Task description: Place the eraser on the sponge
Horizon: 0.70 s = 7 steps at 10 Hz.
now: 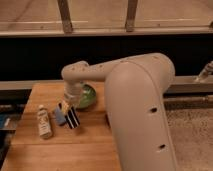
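The eraser [73, 119], a black block with pale stripes, is tilted just right of the blue-grey sponge [58, 116] on the wooden table [60, 150], its left edge touching or overlapping the sponge. My gripper [66, 106] reaches down from the big white arm and is shut on the eraser's upper end. Whether the eraser rests on the table or hangs just above it I cannot tell.
A white bottle [44, 122] lies left of the sponge. A green bowl [87, 97] stands right behind the gripper. The arm's bulk covers the table's right half. The table's left edge is near the bottle.
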{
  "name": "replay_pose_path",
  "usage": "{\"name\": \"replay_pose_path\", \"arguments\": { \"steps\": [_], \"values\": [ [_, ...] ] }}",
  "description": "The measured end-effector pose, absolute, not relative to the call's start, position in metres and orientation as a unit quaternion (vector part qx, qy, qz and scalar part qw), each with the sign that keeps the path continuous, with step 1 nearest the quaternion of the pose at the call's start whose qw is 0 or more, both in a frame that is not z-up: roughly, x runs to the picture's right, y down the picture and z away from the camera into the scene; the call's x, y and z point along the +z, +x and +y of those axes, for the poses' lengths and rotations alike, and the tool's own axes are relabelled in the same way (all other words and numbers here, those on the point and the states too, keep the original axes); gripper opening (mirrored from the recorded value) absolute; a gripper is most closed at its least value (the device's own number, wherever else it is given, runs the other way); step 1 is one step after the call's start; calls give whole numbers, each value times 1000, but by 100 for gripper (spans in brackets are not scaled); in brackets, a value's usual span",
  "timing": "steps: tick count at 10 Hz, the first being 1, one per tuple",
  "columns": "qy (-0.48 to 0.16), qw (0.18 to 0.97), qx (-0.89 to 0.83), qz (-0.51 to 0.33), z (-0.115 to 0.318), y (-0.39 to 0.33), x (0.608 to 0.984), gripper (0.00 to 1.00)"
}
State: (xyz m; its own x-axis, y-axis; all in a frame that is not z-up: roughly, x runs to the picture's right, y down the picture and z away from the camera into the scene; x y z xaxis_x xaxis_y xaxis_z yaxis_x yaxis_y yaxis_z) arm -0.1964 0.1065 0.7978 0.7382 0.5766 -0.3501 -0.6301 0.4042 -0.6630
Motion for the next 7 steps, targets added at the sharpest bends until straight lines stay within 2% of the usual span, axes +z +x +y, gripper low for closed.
{"name": "replay_pose_path", "arguments": {
  "steps": [7],
  "values": [
    [-416,850,317,59,92,-223,823,0]
  ]
}}
